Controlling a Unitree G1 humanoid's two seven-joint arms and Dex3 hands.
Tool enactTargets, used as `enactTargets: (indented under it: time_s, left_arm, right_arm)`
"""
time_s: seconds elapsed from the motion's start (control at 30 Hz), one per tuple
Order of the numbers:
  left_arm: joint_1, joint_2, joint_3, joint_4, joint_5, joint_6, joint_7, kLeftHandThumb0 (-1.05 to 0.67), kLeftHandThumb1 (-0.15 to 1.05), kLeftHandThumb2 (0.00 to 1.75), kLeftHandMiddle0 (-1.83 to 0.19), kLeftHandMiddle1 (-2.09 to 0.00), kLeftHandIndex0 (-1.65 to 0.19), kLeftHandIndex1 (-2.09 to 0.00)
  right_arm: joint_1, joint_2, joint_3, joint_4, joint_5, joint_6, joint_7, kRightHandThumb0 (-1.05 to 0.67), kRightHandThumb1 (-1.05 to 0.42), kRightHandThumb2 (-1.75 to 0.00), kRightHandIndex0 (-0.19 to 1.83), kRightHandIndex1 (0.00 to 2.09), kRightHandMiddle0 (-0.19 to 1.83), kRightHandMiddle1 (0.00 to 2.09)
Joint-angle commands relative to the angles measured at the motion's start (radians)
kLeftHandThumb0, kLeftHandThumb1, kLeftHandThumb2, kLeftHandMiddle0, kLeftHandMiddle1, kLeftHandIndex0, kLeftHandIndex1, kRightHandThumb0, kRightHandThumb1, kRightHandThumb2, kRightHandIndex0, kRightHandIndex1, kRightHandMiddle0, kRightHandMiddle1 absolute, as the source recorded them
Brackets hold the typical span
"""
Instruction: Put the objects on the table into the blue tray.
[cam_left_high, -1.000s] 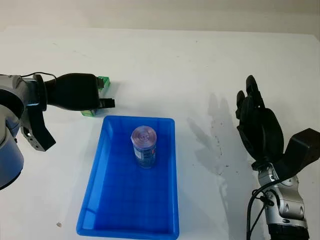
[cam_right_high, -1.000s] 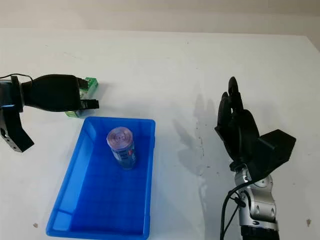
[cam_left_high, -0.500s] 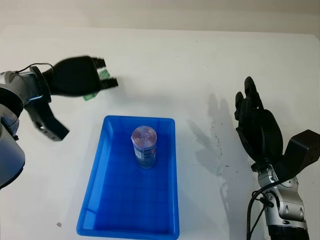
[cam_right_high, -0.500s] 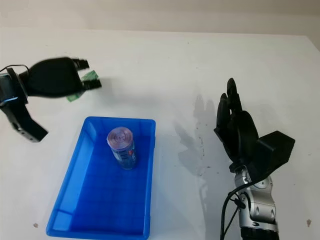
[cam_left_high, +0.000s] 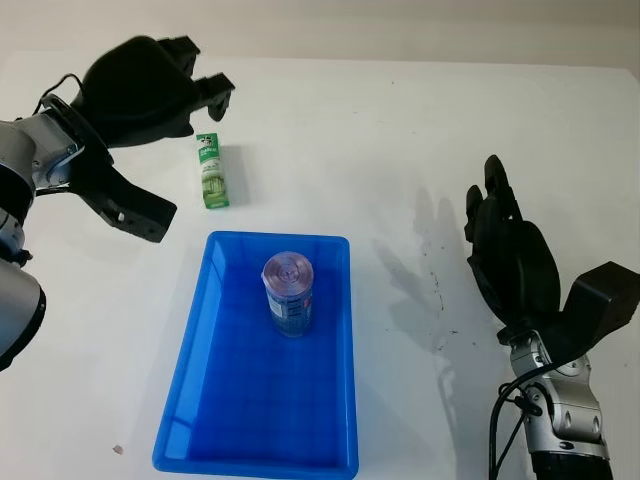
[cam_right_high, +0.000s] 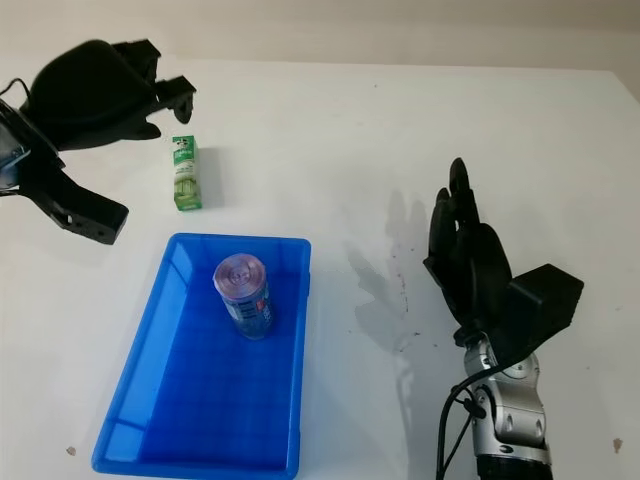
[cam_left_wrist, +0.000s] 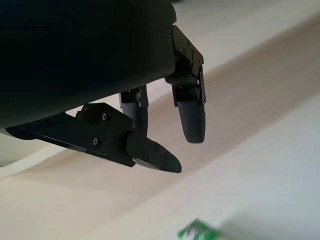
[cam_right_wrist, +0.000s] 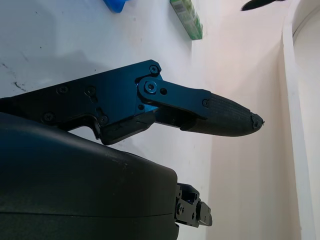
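Green box flat on table, just beyond blue tray (can inside), long axis running away from robot. Left hand nearer, raised above-left, released, empty. Right hand open, parked right.

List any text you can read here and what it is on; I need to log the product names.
Green box: print on its top face, too small to read.
Can standing in the blue tray: printed label on its side, too blurred to read.
No other text, numbers or signs are legible.
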Motion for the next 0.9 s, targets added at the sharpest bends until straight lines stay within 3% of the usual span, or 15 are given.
enactTargets:
  time_s: [0.0, 0.2, 0.3, 0.33, 0.37, 0.43, 0.5, 0.67, 0.77, 0.87]
  left_arm:
    - [-0.006, 0.016, 0.038, -0.009, -0.028, -0.011, 0.0, -0.15, 0.94, 0.06, -0.4, -1.23, -0.43, -1.11]
    - [-0.004, 0.023, 0.068, -0.027, -0.037, -0.021, -0.014, -0.21, 0.94, 0.05, -0.4, -1.35, -0.45, -1.12]
    - [-0.011, 0.031, 0.052, -0.027, -0.01, -0.014, -0.047, -0.2, 0.92, 0.05, -0.43, -1.18, -0.42, -1.08]
    - [-0.014, 0.033, 0.048, -0.028, 0.0, -0.009, -0.061, -0.22, 0.91, 0.05, -0.45, -0.9, -0.37, -0.92]
    - [-0.021, 0.036, 0.032, -0.031, 0.026, 0.008, -0.076, -0.23, 0.91, 0.05, -0.48, -0.75, -0.38, -0.83]
    - [-0.044, 0.047, -0.065, -0.032, 0.163, 0.077, -0.021, -0.28, 0.83, 0.05, -0.43, -0.27, -0.3, -0.42]
    - [-0.063, 0.049, -0.144, -0.024, 0.272, 0.135, 0.025, -0.29, 0.81, 0.06, -0.34, -0.09, -0.24, -0.18]
    - [-0.073, 0.02, -0.325, 0.035, 0.482, 0.242, 0.115, -0.1, 1.02, 0.12, -0.1, -0.03, -0.01, -0.03]
    - [-0.064, 0.0, -0.372, 0.059, 0.521, 0.272, 0.144, -0.31, 1.04, 0.23, -0.04, -0.04, 0.03, -0.03]
    - [-0.06, -0.02, -0.405, 0.066, 0.54, 0.271, 0.15, -0.33, 1.05, 0.23, -0.03, -0.05, 0.02, -0.05]
  right_arm:
    - [0.001, 0.007, -0.001, 0.006, -0.002, -0.017, 0.0, -0.78, -1.05, -0.66, -0.19, 0.0, -0.19, 0.0]
    - [-0.004, 0.011, -0.002, 0.013, 0.003, -0.017, -0.007, -0.79, -1.05, -0.64, -0.19, 0.0, -0.19, 0.0]
    - [-0.005, 0.016, -0.001, 0.01, 0.009, -0.008, -0.011, -0.79, -1.05, -0.63, -0.19, 0.0, -0.19, 0.0]
    - [-0.005, 0.016, -0.002, 0.011, 0.012, -0.008, -0.01, -0.79, -1.05, -0.63, -0.19, 0.0, -0.19, 0.0]
    - [-0.005, 0.015, -0.002, 0.012, 0.013, -0.008, -0.008, -0.79, -1.05, -0.62, -0.19, 0.0, -0.19, 0.0]
    - [-0.004, 0.013, 0.0, 0.012, 0.008, -0.008, -0.01, -0.79, -1.05, -0.63, -0.19, 0.0, -0.19, 0.0]
    - [-0.003, 0.012, 0.0, 0.012, 0.007, -0.01, -0.009, -0.78, -1.05, -0.63, -0.19, 0.0, -0.19, 0.0]
    - [-0.001, 0.009, -0.002, 0.015, 0.007, -0.018, 0.001, -0.79, -1.05, -0.64, -0.19, 0.0, -0.19, 0.0]
    - [0.004, 0.008, -0.002, 0.004, 0.003, -0.01, -0.004, -0.79, -1.05, -0.64, -0.19, 0.0, -0.19, 0.0]
    - [0.009, 0.005, -0.001, -0.002, 0.003, -0.012, 0.002, -0.78, -1.05, -0.65, -0.19, 0.0, -0.19, 0.0]
